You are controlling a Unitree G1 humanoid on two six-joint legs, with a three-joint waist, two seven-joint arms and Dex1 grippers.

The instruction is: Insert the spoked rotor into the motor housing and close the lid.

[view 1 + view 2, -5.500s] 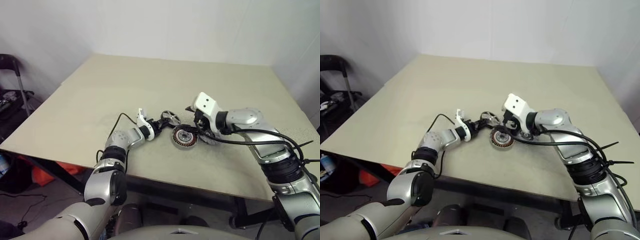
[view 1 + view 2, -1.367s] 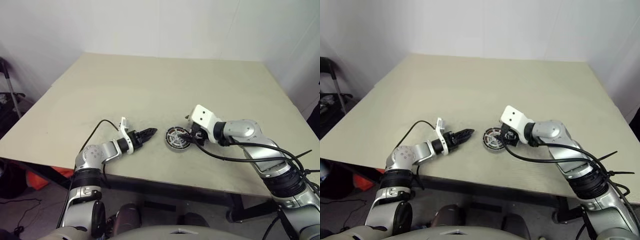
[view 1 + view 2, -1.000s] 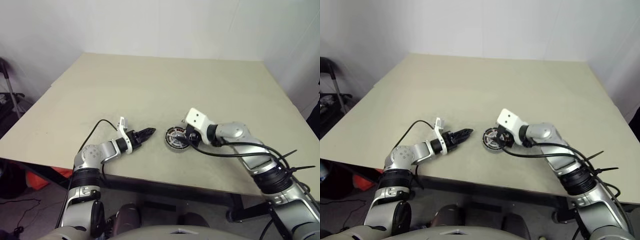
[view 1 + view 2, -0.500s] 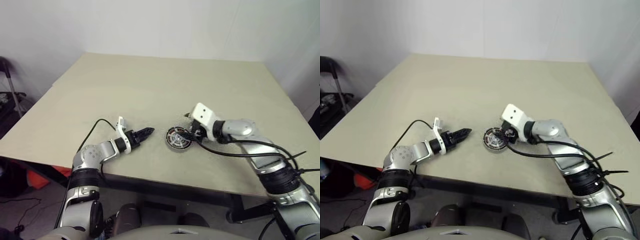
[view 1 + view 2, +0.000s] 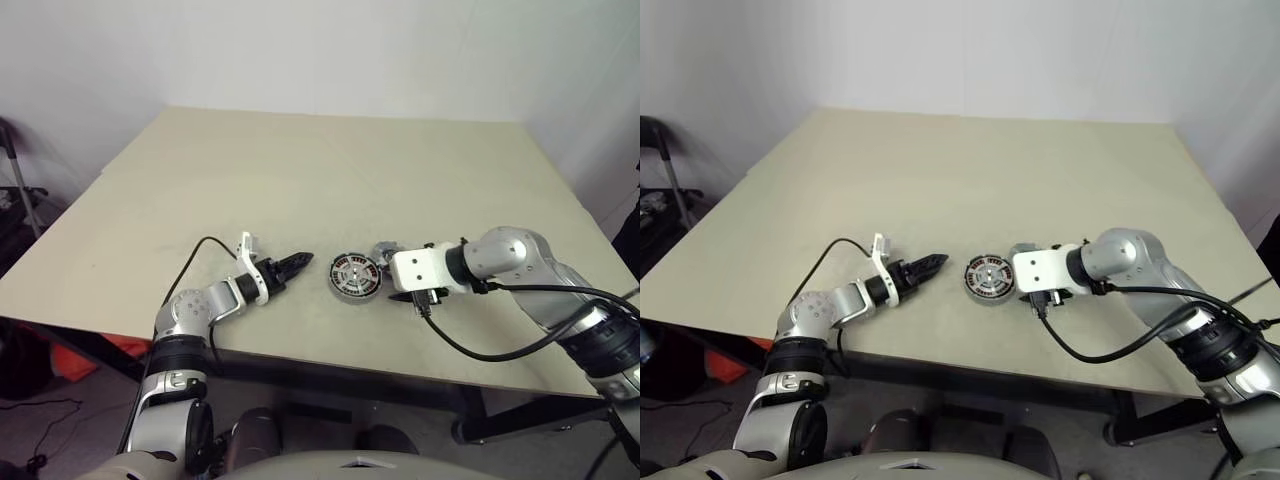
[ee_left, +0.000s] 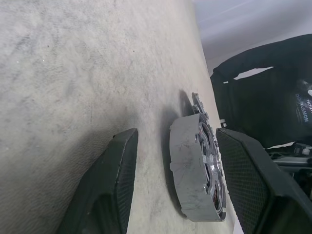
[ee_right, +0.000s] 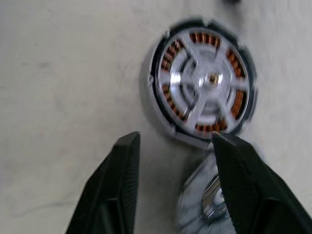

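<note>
Left gripper (image 5: 297, 263) low over the table (image 5: 300, 170), fingers apart and empty, aimed at the motor housing (image 5: 355, 275), which sits just beside its tips near the table's front edge. Spoked rotor (image 7: 207, 92) already seated in the housing: silver spokes over copper windings, clear in the right wrist view. Just right of the housing, touching or nearly so, lies a small grey piece, probably the lid (image 7: 207, 202). Right gripper (image 7: 173, 190) hangs above it, fingers apart, holding nothing. Insertion looks done; closing is the step in hand. Next move calls for gripping the lid and setting it square on the housing. The lid is partly behind the right gripper; its shape is hard to read.
</note>
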